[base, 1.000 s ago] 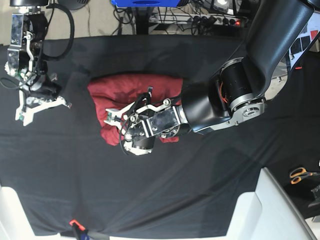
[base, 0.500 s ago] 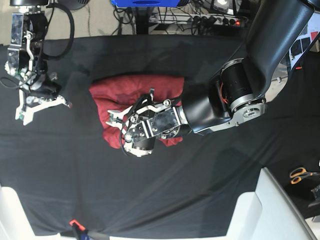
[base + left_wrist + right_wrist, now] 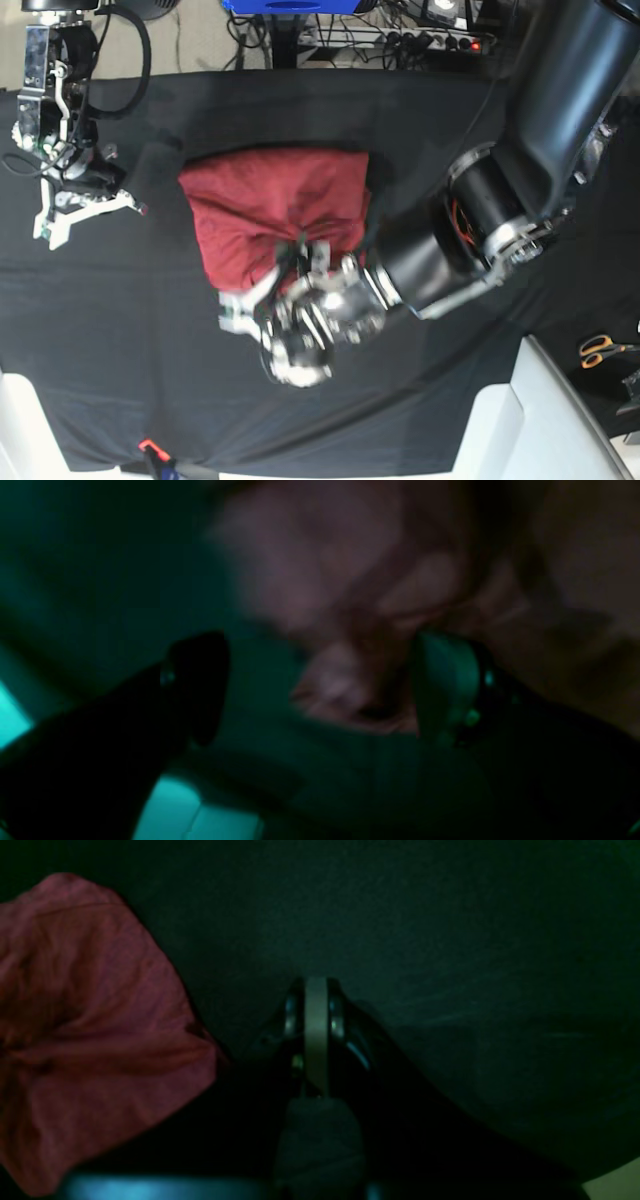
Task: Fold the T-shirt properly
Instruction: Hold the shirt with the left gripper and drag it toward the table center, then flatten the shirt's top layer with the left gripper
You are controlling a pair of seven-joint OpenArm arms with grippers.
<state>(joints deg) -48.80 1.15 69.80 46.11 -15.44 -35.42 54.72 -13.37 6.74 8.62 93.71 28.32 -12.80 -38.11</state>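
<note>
The T-shirt (image 3: 275,200) lies as a brick-red folded bundle in the middle of the black cloth. My left gripper (image 3: 268,283) hangs over its front edge, jaws wide apart. In the left wrist view the two fingers (image 3: 445,680) stand far apart, with a blurred rim of the T-shirt (image 3: 345,580) between and beyond them, not pinched. My right gripper (image 3: 75,205) sits off to the shirt's left, apart from it and shut on nothing. In the right wrist view its closed tips (image 3: 316,990) point at bare cloth, and the T-shirt (image 3: 90,1030) fills the left side.
A black cloth sheet (image 3: 120,330) covers the table. Scissors (image 3: 600,350) lie at the right edge beside a white panel (image 3: 520,420). A small orange-tipped item (image 3: 150,447) sits at the front edge. Cables and a power strip (image 3: 430,40) run behind the table.
My left gripper has opened, let go of the shirt and drawn back toward the front edge. The shirt's front part is still in folds. The right arm has barely moved.
</note>
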